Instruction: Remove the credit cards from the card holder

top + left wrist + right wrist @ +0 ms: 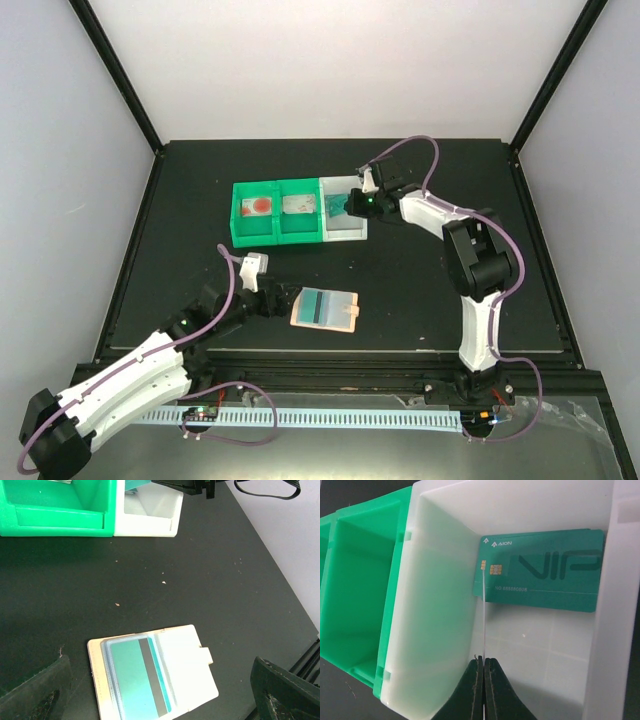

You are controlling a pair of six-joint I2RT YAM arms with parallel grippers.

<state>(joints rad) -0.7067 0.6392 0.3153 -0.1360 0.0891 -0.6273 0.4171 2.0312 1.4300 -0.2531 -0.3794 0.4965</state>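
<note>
The tan-pink card holder lies open on the black table; in the left wrist view one teal credit card with a grey stripe sits in its bluish pocket. My left gripper is open and empty, its fingers well above the table, to the left of the holder. My right gripper is shut on a thin card seen edge-on, held inside the white compartment. Another teal card marked VIP lies in that compartment against its far wall.
The three-compartment bin tray stands at mid-table, two green compartments on the left and the white one on the right. The green compartments hold small items. The table's near edge and a rail lie just below the holder.
</note>
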